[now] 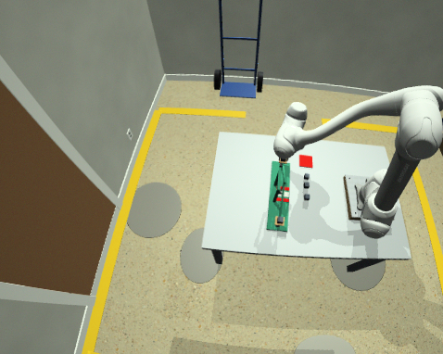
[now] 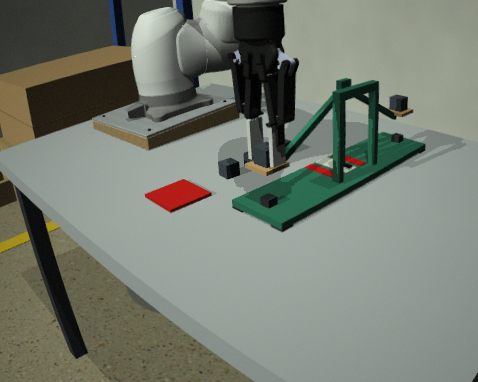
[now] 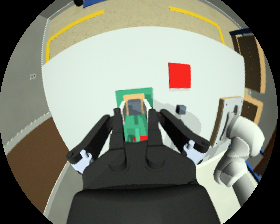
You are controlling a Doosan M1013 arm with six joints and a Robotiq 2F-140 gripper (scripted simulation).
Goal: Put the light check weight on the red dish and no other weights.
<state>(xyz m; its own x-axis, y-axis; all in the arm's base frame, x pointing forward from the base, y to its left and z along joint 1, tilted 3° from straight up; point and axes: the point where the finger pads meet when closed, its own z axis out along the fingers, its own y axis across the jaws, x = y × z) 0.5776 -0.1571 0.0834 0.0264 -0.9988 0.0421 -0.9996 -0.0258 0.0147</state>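
My gripper [image 2: 265, 160] [image 3: 134, 105] is partly open, its pale fingertips on either side of a dark cube weight [image 2: 260, 153] on the balance's near wooden pan [image 2: 255, 167] [image 3: 134, 96]. In the wrist view, gaps show beside this weight. The near pan hangs low; the far pan [image 2: 405, 112] is high and carries another dark weight [image 2: 398, 102] [image 1: 280, 220]. The pointer's field is hard to tell. Three similar weights stand in a row on the table. The red dish [image 1: 306, 161] [image 2: 178, 194] [image 3: 179, 75] lies flat, bare.
The balance's green base [image 1: 272, 208] [image 2: 294, 209] lies beside the row of weights, with its upright frame [image 2: 338, 139] in the middle. Small black blocks [image 2: 269, 200] [image 2: 397, 137] sit on the base. The arm's mounting plate [image 1: 351, 198] [image 2: 129, 129] is across the table.
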